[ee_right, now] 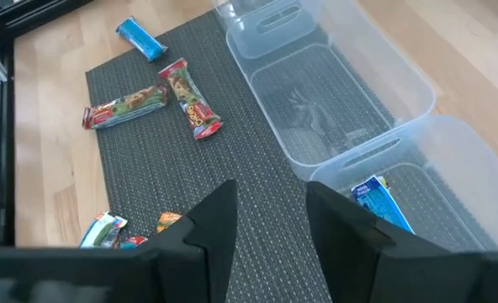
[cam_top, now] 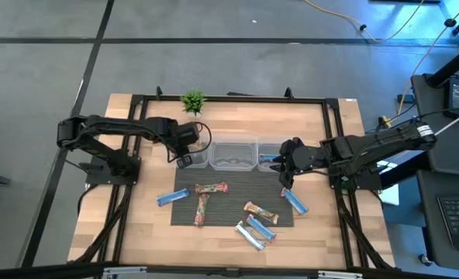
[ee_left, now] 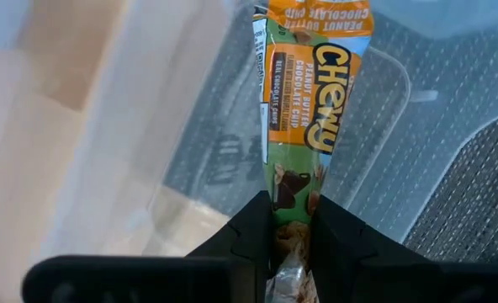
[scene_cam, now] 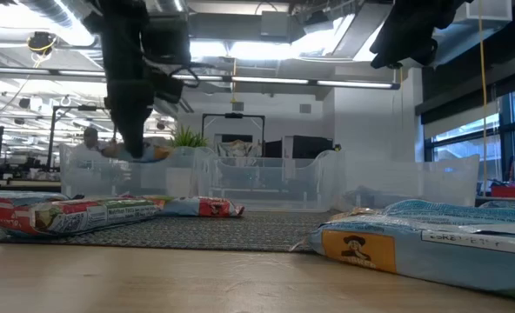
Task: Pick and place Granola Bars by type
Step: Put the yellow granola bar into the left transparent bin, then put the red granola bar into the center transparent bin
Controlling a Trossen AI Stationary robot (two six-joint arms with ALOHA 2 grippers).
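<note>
My left gripper is shut on an orange-and-green wrapped bar and hangs over the left clear bin; the low view shows it as the dark arm with the bar at its tip. My right gripper is open and holds nothing, above the mat by the right bin, where a blue bar lies flat. Several more bars lie flat on the mat: blue, red-and-brown, silvery. My left gripper pinches the orange-and-green bar between its two fingers at one end of the wrapper. The fingers come from above, pointing down. The bar is lifted clear and its long part reaches out past the fingertips over the left bin's floor.
Three clear bins stand in a row along the far edge of the dark mat; the middle one sits between the two grippers. A small green plant stands at the far edge. A black frame borders the wooden table.
</note>
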